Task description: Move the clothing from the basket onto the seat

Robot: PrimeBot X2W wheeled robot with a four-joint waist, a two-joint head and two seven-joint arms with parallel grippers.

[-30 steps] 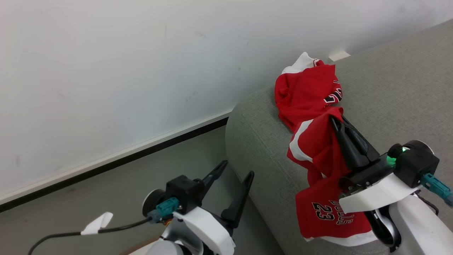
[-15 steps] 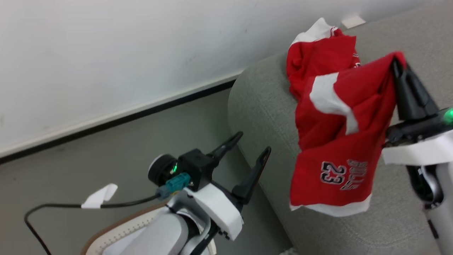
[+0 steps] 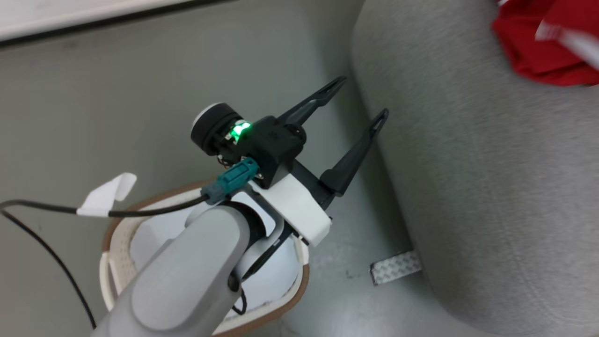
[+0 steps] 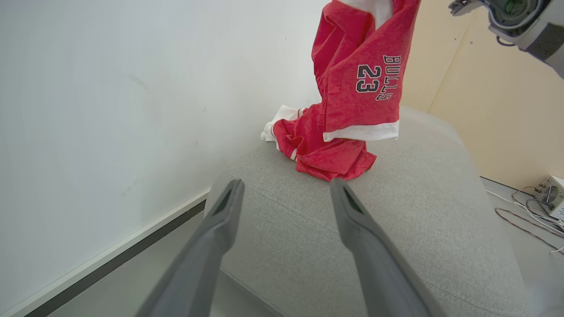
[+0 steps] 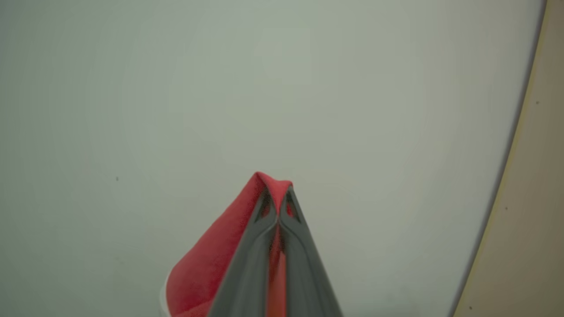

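Reaching out over the basket [image 3: 118,248], the left end effector [image 3: 363,96] stood spread wide and held nothing, its tips near the rounded corner of the seat [image 3: 468,187]. A green light [image 3: 241,128] glowed on its wrist, and a black cable [image 3: 154,211] with a white tape tag [image 3: 105,196] ran off to the left. A silvery tape strip [image 3: 395,267] lay on the floor [image 3: 140,93] between basket and seat. The head view caught blurred red cloth [image 3: 538,65] on the seat at its top right corner.

The left wrist view gave more. One jersey [image 4: 326,154] lay crumpled on the seat's far end by the wall [image 4: 110,88]. A second jersey [image 4: 361,88] hung in the air above it, its dark lettering reading "BULLS" and "23", turned on its side. Whether its white hem touched the one below could not be told. Beyond the seat stood a beige panel [image 4: 484,110] and a small box [image 4: 551,193] with a fan, with wires on the floor.

In the right wrist view the right end effector [image 5: 277,193] was pressed shut on a fold of the second jersey, against the pale wall.

Half a second earlier the head camera had looked higher. Since then it had tipped down, so the wall shrank to a strip at the top left and more of the basket showed. The left end effector was spread as wide as before, and the right one was clamped on the same jersey.
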